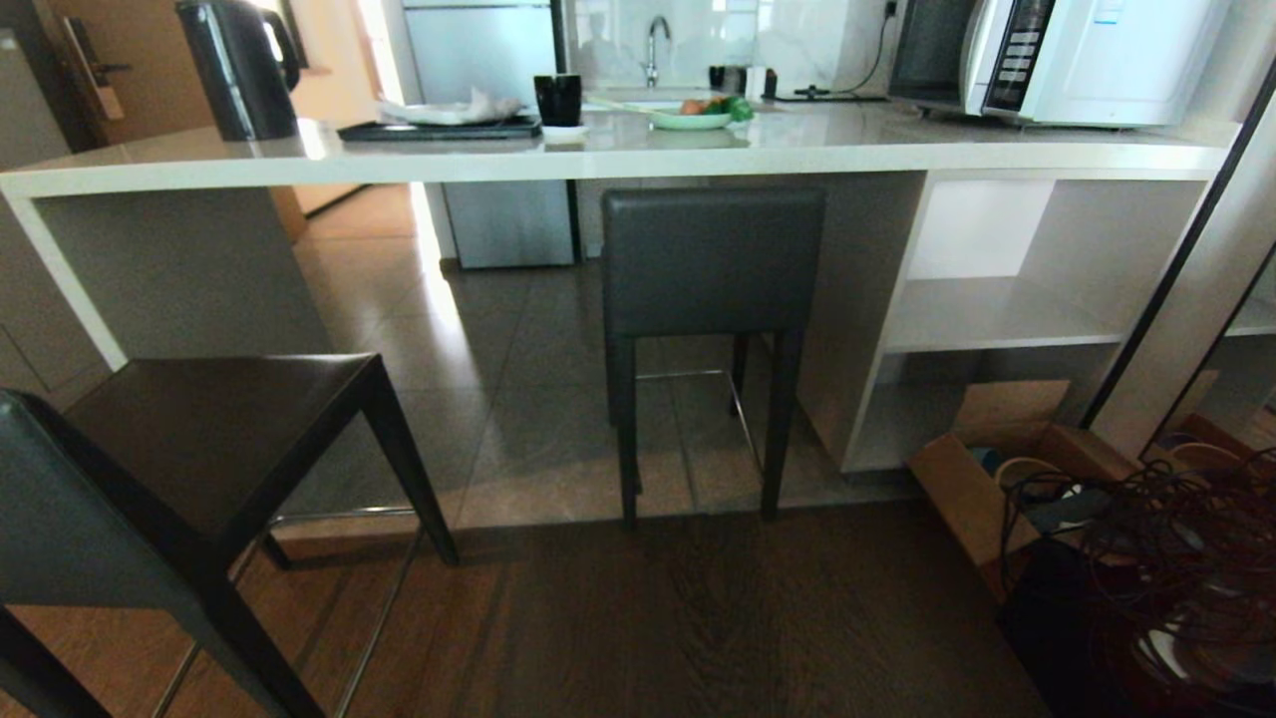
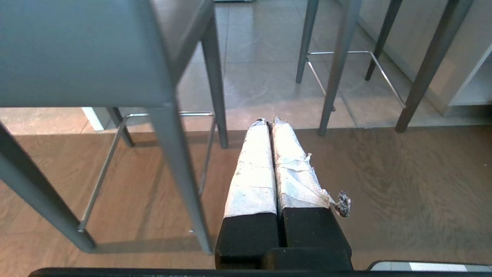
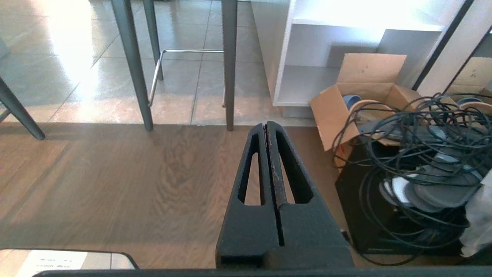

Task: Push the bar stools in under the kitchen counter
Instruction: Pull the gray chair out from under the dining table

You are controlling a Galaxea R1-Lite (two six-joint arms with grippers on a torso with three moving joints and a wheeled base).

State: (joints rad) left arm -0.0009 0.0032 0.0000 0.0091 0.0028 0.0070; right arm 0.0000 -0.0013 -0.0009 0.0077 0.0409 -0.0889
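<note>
Head view: far stool tucked under the counter, near stool standing out, awaiting pushing; both tools, left and right, closed, empty.

Glossy grey floor tiles far, dark wood plank flooring near. Marble-backed wall with sink tap far. Bright light from far left.

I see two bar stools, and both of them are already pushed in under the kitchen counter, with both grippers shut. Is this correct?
Not quite. Only the right bar stool is under the kitchen counter; the head view shows the left bar stool standing out on the wooden floor. The left gripper and the right gripper are indeed shut.
</note>
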